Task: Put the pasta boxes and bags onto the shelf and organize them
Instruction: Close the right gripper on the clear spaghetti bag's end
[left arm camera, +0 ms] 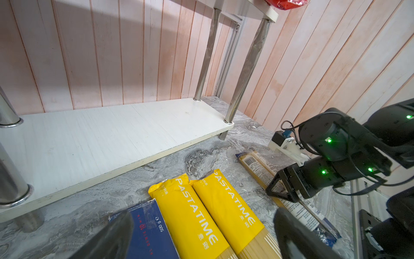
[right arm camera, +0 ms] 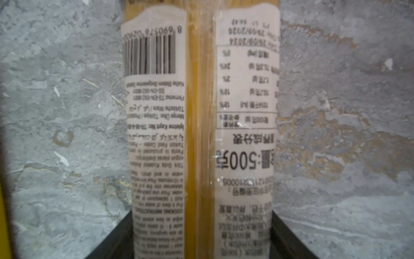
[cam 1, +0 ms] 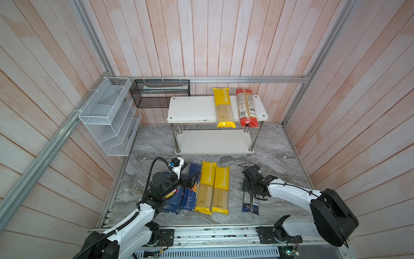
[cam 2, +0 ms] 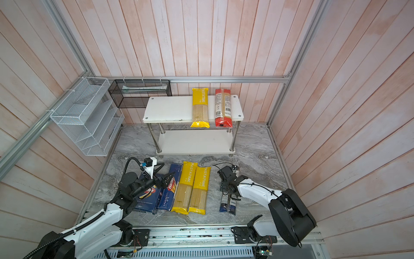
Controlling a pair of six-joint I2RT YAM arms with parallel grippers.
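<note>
Checking blue-ended bag [cam 1: 251, 203]: flat on marble tabletop [cam 1: 280, 157], right of and apart from two yellow bags [cam 1: 207, 186]; long axis front-to-back, blue end toward robot base, other end toward shelf [cam 1: 192, 107]; white labels facing up. Right gripper [cam 1: 248, 188] pointing straight down over bag's middle, forearm low, reaching in from the right; jaws astride the bag, black fingers [right arm camera: 118, 244] close against both sides; can't tell whether actually pinching. Left gripper [left arm camera: 201, 242] spread wide, empty, hovering over narrow Barilla box [cam 1: 190, 192], aimed toward shelf.
</note>
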